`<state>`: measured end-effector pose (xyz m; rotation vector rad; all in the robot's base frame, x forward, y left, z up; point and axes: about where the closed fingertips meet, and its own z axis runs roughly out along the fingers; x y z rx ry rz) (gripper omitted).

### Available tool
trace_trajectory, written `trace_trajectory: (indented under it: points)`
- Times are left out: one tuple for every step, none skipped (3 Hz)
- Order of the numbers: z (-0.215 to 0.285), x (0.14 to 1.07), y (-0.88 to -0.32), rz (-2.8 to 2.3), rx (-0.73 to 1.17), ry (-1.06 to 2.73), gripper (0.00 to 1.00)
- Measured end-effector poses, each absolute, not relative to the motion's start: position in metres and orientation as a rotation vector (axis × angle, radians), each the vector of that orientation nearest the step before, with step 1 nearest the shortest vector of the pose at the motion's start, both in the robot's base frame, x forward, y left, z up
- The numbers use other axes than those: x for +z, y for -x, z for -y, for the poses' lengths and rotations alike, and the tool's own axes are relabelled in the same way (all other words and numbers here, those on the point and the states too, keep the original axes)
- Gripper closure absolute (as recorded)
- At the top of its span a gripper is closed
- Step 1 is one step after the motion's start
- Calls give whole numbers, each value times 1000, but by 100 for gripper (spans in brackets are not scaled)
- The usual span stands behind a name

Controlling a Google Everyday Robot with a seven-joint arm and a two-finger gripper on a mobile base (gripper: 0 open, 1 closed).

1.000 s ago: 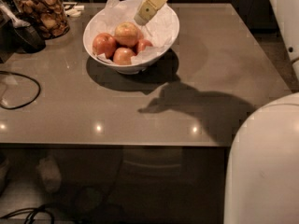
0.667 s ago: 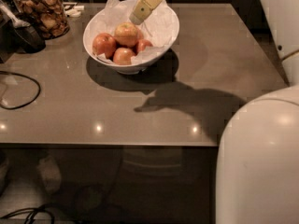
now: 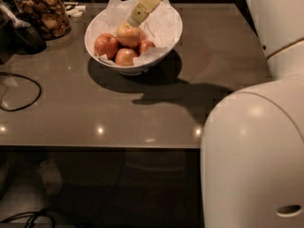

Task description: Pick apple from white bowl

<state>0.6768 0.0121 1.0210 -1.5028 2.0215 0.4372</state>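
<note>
Apple [image 3: 129, 34] lies topmost in the bowl [image 3: 126, 69], which stands by the far edge of the surface [image 3: 142, 118], right of the jar [image 3: 42, 11] in the far-left corner. Redder apples [image 3: 106, 45] crowd its left and front. The gripper [image 3: 134, 20] hangs just over it; whether it is spread or closed cannot be told. The reach looks nearly done. Next it must settle around the apple, close, and lift.

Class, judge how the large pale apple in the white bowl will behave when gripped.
The apple looks rigid, but its smooth skin may slip. Round and resting among smaller apples, it could roll when the gripper, just above it, touches.
</note>
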Motion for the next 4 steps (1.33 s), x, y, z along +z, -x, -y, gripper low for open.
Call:
trace_trajectory:
  points:
    - [-15,1011,-686,-2049,439,1500,6]
    - [-18,998,-696,-2082,442,1496,6]
    - [-23,989,-704,-2105,436,1498,6]
    - [-27,981,-710,-2126,433,1499,4]
